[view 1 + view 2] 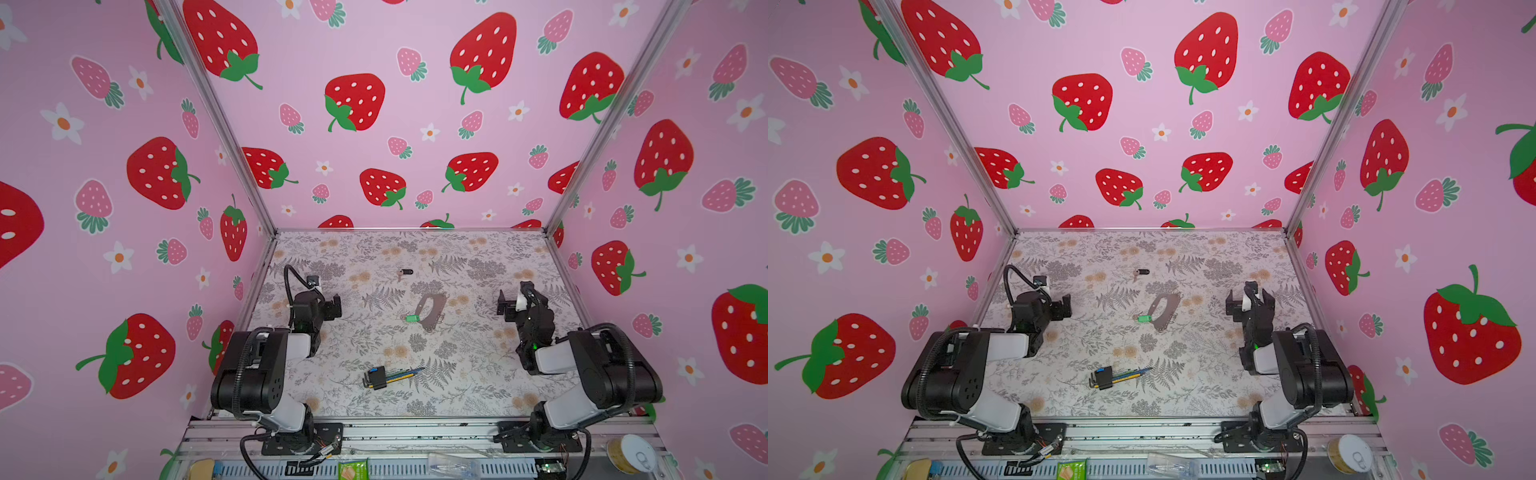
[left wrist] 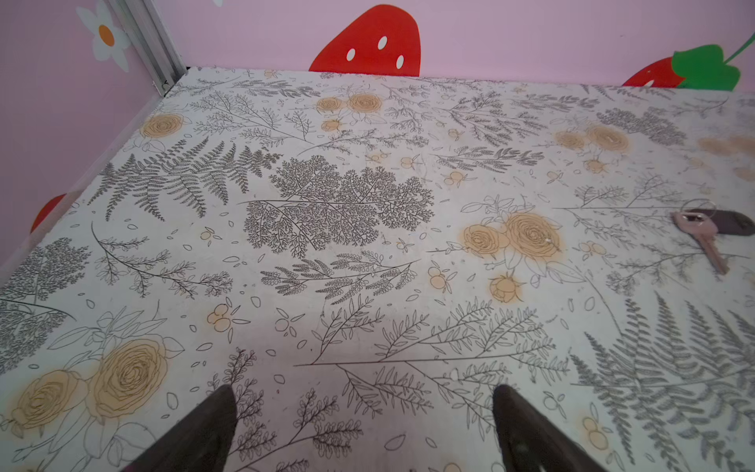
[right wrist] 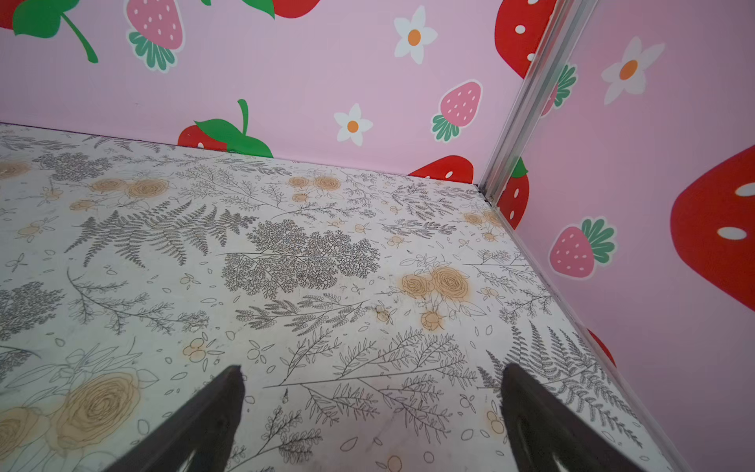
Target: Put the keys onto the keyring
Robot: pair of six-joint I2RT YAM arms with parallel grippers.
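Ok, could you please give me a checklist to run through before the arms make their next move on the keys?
1. Left hand open and empty: ok.
2. Right hand open and empty: ok.
3. Black-tagged key lying free, apart from the leather keyring: ok.
4. Green-tagged key not yet on the keyring: cannot tell; it lies right at the keyring's edge.
5. Hex wrench set clear of both keys: ok; it lies nearer the arms' bases.
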